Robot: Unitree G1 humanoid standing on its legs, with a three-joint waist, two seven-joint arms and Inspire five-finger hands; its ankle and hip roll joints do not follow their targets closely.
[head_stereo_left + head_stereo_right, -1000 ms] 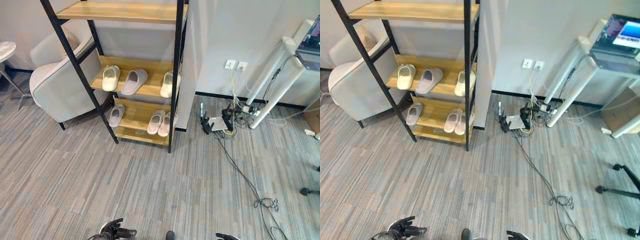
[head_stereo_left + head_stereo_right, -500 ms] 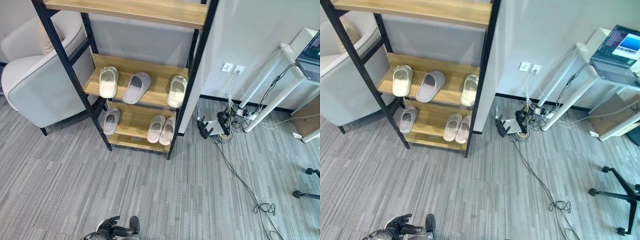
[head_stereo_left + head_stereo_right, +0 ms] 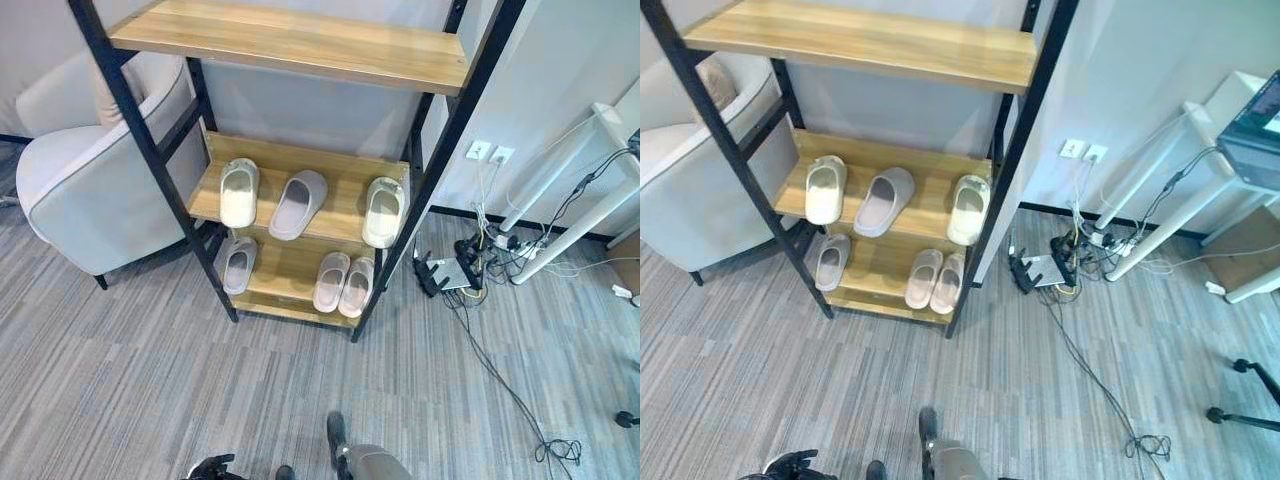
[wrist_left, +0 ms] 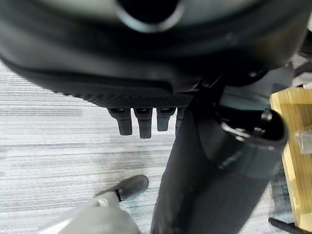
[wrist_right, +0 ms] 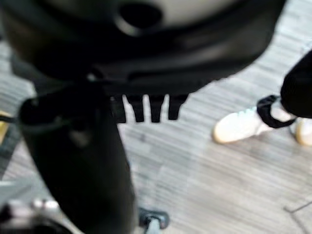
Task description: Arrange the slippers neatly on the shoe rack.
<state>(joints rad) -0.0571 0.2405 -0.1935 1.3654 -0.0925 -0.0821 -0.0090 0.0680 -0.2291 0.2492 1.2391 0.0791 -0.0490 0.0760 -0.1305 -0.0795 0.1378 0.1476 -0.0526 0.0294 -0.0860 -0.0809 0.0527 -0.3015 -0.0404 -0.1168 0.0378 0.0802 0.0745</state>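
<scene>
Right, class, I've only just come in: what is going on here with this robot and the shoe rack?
Nothing is being handled right now. The robot stands on the carpet facing the shoe rack, with its left hand and right hand hanging open over the floor, holding nothing. Three slippers sit on the middle shelf: a cream slipper, a grey slipper lying at an angle, and another cream one. On the bottom shelf, a single slipper lies apart from a close pair.
</scene>
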